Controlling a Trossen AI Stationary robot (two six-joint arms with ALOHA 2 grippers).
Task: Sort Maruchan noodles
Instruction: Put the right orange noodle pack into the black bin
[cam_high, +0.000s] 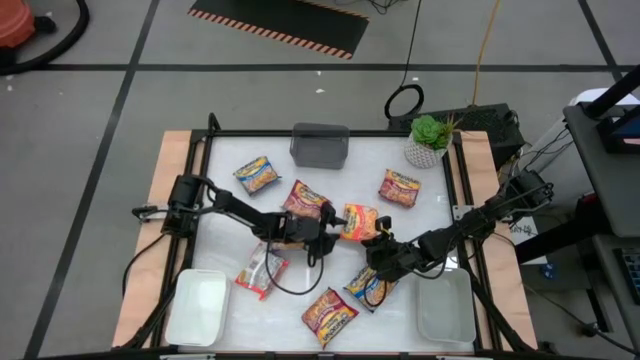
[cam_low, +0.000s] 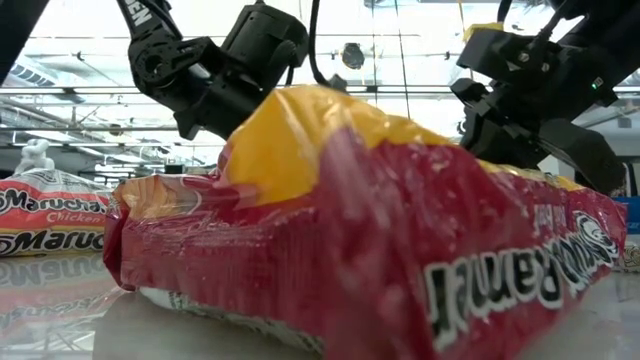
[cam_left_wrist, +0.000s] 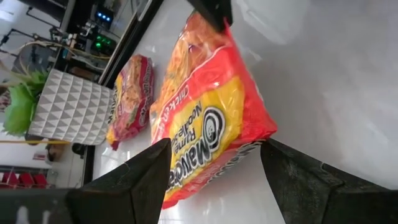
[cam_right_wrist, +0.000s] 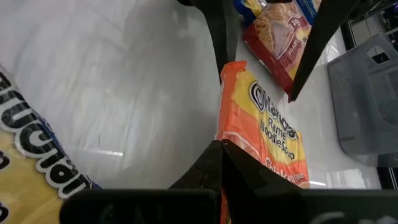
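Maruchan noodles lie scattered across the white table, none yet in either white tray: the left tray and right tray both look bare. An orange packet sits near the table's middle, the left gripper spread around its end without pinching, the right gripper clenched shut, pressing its other end. Seven other packets surround it, so sorting seems barely begun.

Two dark jointed arms, black cables, wedge-shaped fingers.
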